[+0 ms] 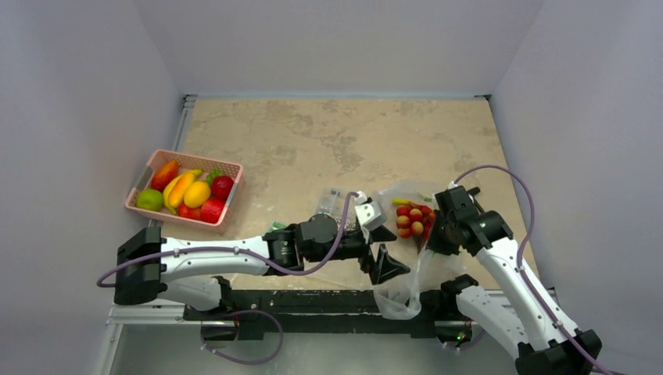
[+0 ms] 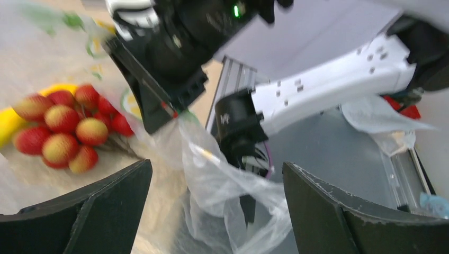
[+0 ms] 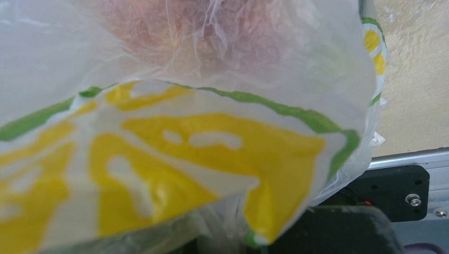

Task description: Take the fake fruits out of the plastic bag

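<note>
The plastic bag (image 1: 406, 291) lies at the table's front right, and its lower part hangs over the front edge. A bunch of red grapes (image 1: 412, 220) and a yellow banana piece (image 1: 400, 202) lie inside its upper part. My left gripper (image 1: 395, 251) is open beside the bag. In the left wrist view a loose fold of the bag (image 2: 222, 185) hangs between its fingers (image 2: 100, 206), with the grapes (image 2: 66, 132) to the upper left. My right gripper (image 1: 430, 233) is shut on the bag's right side. The lemon print (image 3: 201, 153) fills the right wrist view and hides the jaws.
A pink basket (image 1: 227, 166) with a lime, mango and other fruits stands at the left. A clear box of small parts (image 1: 331, 203) lies just left of the bag. The metal rail (image 1: 313, 301) runs along the front edge. Grey walls enclose the table.
</note>
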Motion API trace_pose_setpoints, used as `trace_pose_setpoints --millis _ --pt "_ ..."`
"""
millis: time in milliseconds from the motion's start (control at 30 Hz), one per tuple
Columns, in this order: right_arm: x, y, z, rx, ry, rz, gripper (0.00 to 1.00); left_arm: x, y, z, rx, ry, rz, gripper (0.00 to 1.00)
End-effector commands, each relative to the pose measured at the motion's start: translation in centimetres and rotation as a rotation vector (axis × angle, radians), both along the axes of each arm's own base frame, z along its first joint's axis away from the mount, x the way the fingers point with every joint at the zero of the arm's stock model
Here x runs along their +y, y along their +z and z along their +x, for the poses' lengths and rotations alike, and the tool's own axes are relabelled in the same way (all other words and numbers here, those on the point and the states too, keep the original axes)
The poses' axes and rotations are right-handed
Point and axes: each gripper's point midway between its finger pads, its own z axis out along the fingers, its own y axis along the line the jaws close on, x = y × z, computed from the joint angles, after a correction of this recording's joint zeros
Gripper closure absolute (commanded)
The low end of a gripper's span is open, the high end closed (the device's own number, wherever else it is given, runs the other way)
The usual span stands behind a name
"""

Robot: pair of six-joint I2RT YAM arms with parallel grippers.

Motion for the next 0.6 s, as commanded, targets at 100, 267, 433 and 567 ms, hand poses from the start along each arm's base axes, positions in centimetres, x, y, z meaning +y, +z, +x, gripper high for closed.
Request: trace_pose_setpoints --millis 100,267,433,567 --pt "-0.8 1.5 0.7 -0.09 -0.051 -0.018 1.0 -2.9 0.0 4.0 0.013 0.106 0.013 0.23" --pt "-0.8 3.4 0.9 -0.178 -0.041 0.012 1.0 -4.4 -5.1 9.1 0.089 0.399 0.145 0.45" --pt "-0.5 3.5 1.2 -0.187 -0.017 0.017 1.0 -4.7 -6.3 12.3 0.053 0.574 0.162 0.46" --pt "-0.5 3.8 1.6 -0.205 -0.013 0.015 1.0 -5.5 -7.3 13.6 0.042 0.634 0.174 0.45"
